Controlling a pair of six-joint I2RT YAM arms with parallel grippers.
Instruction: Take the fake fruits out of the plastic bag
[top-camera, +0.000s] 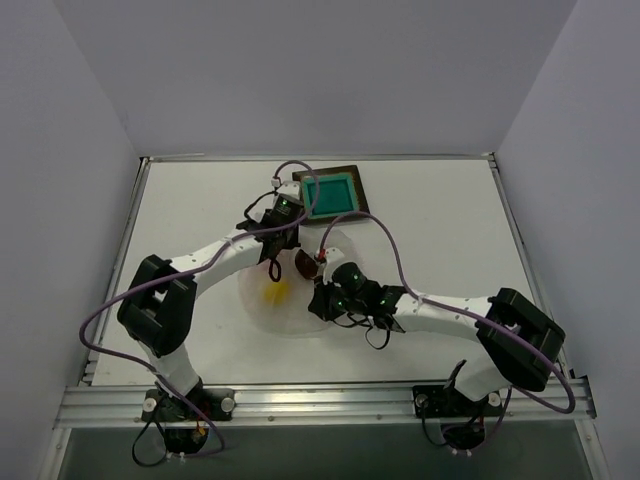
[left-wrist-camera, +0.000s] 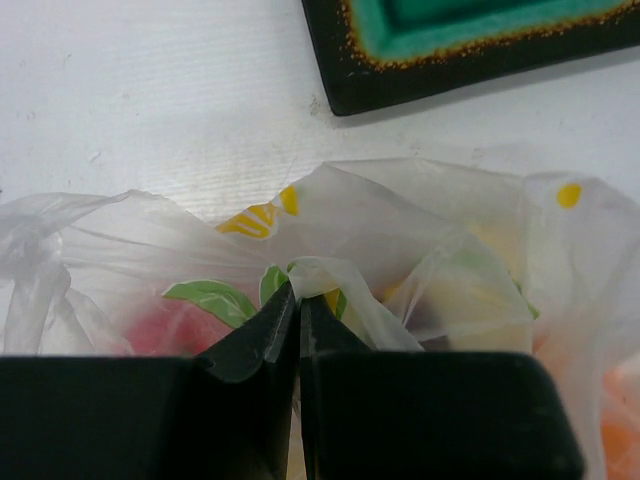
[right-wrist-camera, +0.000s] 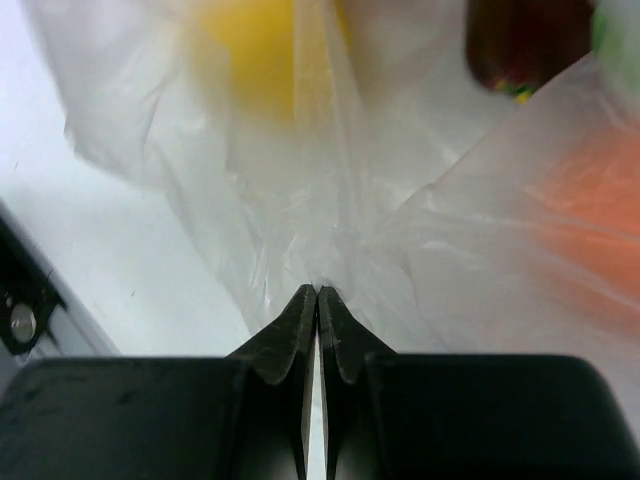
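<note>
The plastic bag (top-camera: 290, 318) lies crumpled in the middle of the table (top-camera: 450, 230), just on the near side of the tray (top-camera: 335, 170), and an arm reaches it from each side. The left gripper (left-wrist-camera: 298, 292) is at the bag's far edge, the side toward the tray. Its jaws are clenched together on a raised fold of the film, beside a printed green leaf. The right gripper (right-wrist-camera: 317, 293) is at the bag's near right edge. Its jaws are pinched tight and the film's creases run together right at its tips, so it too grasps the bag. Every fruit in view sits inside the bag. The yellow fruit (top-camera: 275, 293) lies between the two grippers, toward the bag's left. The maroon fruit (top-camera: 303, 265) is just right of the left gripper. From the right wrist, the orange fruit (right-wrist-camera: 590, 200) shows through the film to the right of the fingers. From the left wrist, the red fruit (left-wrist-camera: 165, 325) is a blur behind the film, just left of the fingers
</note>
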